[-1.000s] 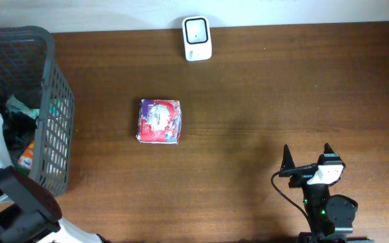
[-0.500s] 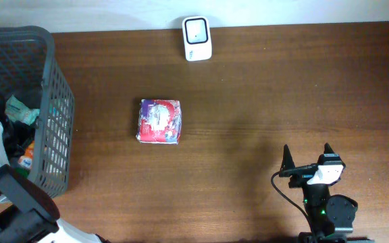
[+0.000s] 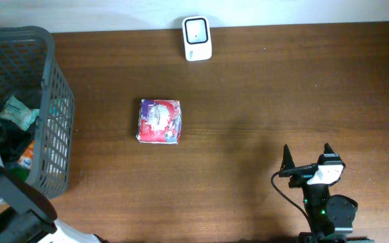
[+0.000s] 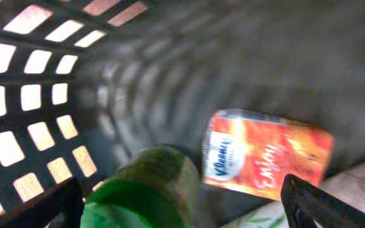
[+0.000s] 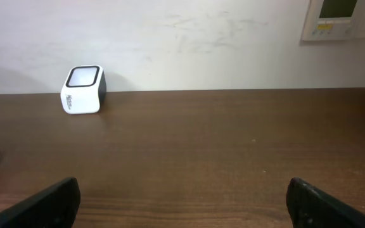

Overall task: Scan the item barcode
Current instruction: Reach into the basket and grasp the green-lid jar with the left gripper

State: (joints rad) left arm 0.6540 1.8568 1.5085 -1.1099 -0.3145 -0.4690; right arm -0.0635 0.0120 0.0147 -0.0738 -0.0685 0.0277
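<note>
We see the left gripper (image 4: 182, 206) inside the basket (image 4: 37, 95), its dark fingers spread wide at the lower corners of the left wrist view and clamped on nothing. Below them sits a blurred green, round-topped object (image 4: 147, 190), and beside it a glossy orange carton (image 4: 268, 161) with white lettering, lying tilted. The basket is dark grey plastic with a grid of rectangular holes in its walls.

The right gripper (image 3: 307, 160) is well above the table near its front edge, its pointed black fingers also apart and empty. The table (image 3: 282, 88) is dark brown wood with a fine grain.

The packet (image 3: 159, 121) lies flat on the table, between the basket and the right gripper and well apart from both. It is squarish and soft-edged, with a shiny wrapper in purple, red and white. No barcode is legible on it. The scanner (image 3: 197, 38), a small white rounded block with a pale, black-framed window, stands at the table's far edge.
</note>
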